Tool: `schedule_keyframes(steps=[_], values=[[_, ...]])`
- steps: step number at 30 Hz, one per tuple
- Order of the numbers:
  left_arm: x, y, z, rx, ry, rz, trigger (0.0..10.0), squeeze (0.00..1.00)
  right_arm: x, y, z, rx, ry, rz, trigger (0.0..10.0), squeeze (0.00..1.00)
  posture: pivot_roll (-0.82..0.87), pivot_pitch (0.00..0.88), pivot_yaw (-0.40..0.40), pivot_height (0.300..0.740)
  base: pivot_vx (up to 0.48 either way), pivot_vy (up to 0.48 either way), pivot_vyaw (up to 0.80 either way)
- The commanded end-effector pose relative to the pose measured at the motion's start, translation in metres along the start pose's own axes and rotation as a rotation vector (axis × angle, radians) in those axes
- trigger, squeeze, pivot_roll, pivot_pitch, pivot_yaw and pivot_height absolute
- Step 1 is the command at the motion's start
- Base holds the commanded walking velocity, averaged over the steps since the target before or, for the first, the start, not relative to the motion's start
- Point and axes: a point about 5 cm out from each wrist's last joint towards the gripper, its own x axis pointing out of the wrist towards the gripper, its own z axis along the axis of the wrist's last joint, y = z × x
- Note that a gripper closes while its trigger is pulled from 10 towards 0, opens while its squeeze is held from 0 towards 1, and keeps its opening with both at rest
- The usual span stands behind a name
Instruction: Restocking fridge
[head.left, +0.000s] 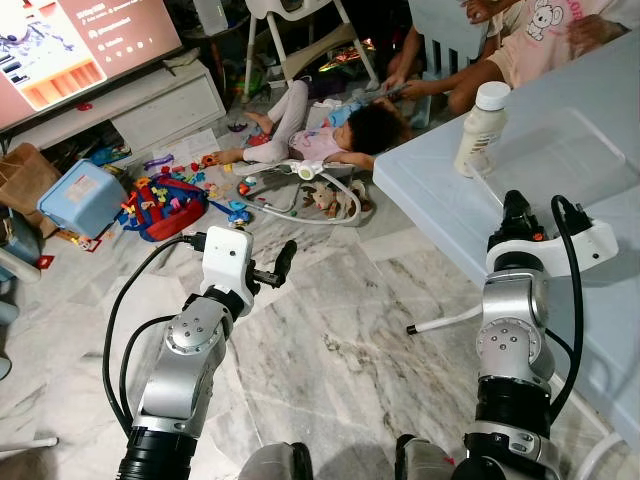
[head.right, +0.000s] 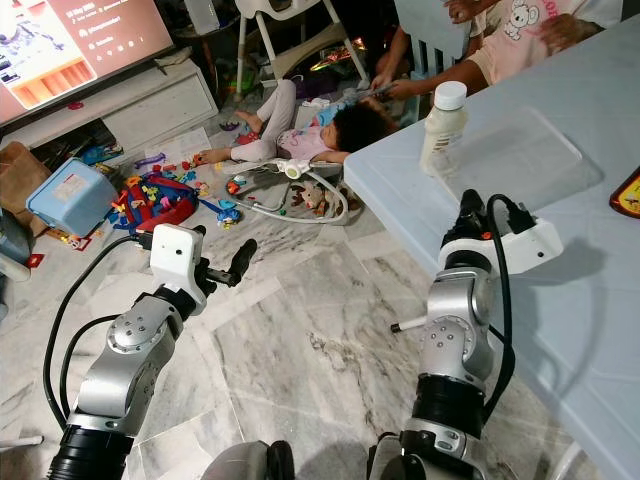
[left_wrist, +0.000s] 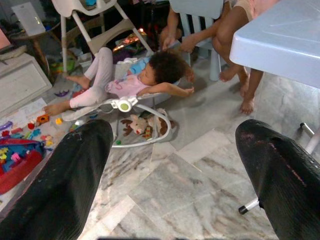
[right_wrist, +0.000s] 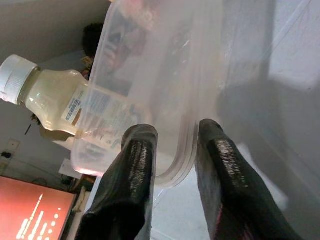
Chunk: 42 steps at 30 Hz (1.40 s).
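At right of frame, the right hand (right_wrist: 167, 150) straddles the clear container's (head.right: 520, 150) rim on the bench (head.right: 600, 300), unclenched; closing carelessly could topple the bottle (head.right: 443, 128) alongside. Left hand (left_wrist: 175, 170) hangs released.

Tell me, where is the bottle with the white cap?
The bottle stands upright on the pale blue table, on the robot's right, beside a clear plastic box. The right gripper is at that box's rim.

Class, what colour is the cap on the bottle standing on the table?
White. The bottle has a white cap; it shows best in the right eye view.
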Motion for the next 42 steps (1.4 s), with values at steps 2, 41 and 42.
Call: schedule_keyframes(steps=[2,41,42], values=[[-0.001,0.002,0.001,0.005,-0.002,0.004,10.0,0.0,-0.006,-0.004,-0.005,-0.007,0.026,-0.033,0.0,0.0,0.01,0.114,0.176,0.74,0.0,0.0,0.0],[0.008,-0.01,-0.006,-0.039,-0.02,0.025,10.0,0.0,-0.078,0.008,-0.022,-0.436,0.424,0.428,10.0,0.0,-0.07,0.07,0.095,0.74,0.0,0.0,0.0],[0.008,-0.01,-0.006,-0.042,-0.022,0.027,10.0,0.0,-0.08,0.01,-0.024,-0.445,0.433,0.447,10.0,0.0,-0.07,0.07,0.093,0.74,0.0,0.0,0.0]])
